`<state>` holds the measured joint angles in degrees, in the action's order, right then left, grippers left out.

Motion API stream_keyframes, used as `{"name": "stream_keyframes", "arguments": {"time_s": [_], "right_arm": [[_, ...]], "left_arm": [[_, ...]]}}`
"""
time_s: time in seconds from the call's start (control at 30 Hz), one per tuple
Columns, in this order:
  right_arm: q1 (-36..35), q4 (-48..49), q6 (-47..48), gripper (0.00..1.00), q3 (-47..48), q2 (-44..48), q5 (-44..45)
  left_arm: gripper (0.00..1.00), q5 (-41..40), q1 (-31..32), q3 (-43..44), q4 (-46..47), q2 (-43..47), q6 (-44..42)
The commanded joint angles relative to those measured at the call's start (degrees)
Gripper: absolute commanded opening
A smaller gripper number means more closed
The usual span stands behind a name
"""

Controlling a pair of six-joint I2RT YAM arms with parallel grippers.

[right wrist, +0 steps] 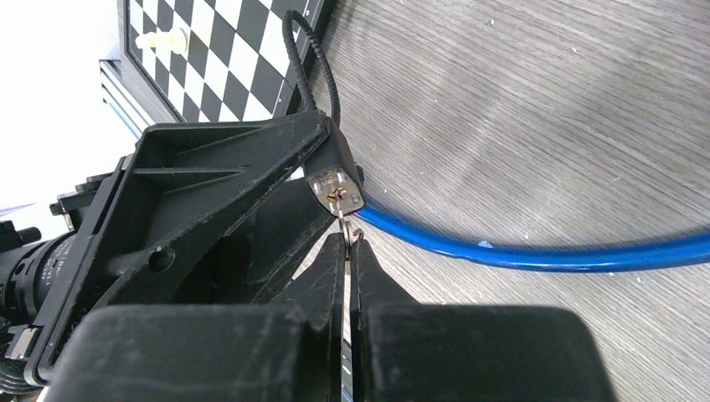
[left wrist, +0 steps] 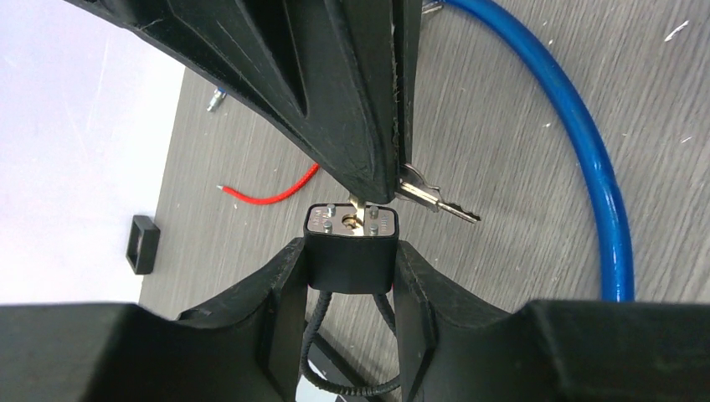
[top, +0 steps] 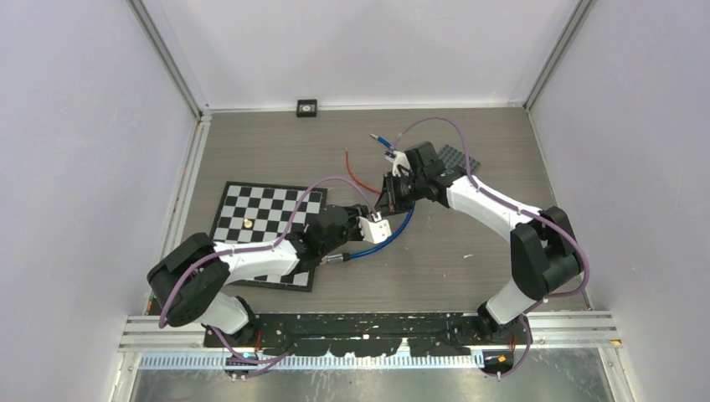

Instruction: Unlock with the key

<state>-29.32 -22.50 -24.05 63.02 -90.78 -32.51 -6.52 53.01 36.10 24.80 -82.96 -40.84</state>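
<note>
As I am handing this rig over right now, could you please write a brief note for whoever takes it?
Left gripper: shut on the small black padlock with a wire-cable loop.
Right gripper: shut on the small silver key, its tip at the padlock's keyhole.
Done: padlock gripped, key held at the keyhole.
Left: insert and turn the key and free the loop, which looks seated.

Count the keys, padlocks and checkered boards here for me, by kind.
Silver metal keys: 2
Black cable padlock: 1
Black-and-white checkered board: 1
Total: 4
</note>
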Motion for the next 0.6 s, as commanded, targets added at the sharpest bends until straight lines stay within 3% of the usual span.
{"name": "stream_keyframes", "arguments": {"time_s": [0.0,0.23,0.43,0.57], "right_arm": [[-0.51,4.99,-3.66,0.01,1.66,-1.65,-2.80],[0.16,6.73,-5.93,0.00,0.55,-1.64,-4.42],[-1.05,4.37,1.31,0.01,-0.25,1.26,0.60],[-2.77,3.33,6.58,0.00,-0.56,3.15,3.21]], "left_arm": [[0.00,1.70,1.39,2.84,8.20,0.58,-0.82],[0.00,8.97,1.32,-0.74,10.90,1.73,-2.81],[0.00,22.39,-2.40,3.78,-3.45,4.05,5.02],[0.00,27.39,-3.56,4.87,-6.73,4.79,7.12]]}}
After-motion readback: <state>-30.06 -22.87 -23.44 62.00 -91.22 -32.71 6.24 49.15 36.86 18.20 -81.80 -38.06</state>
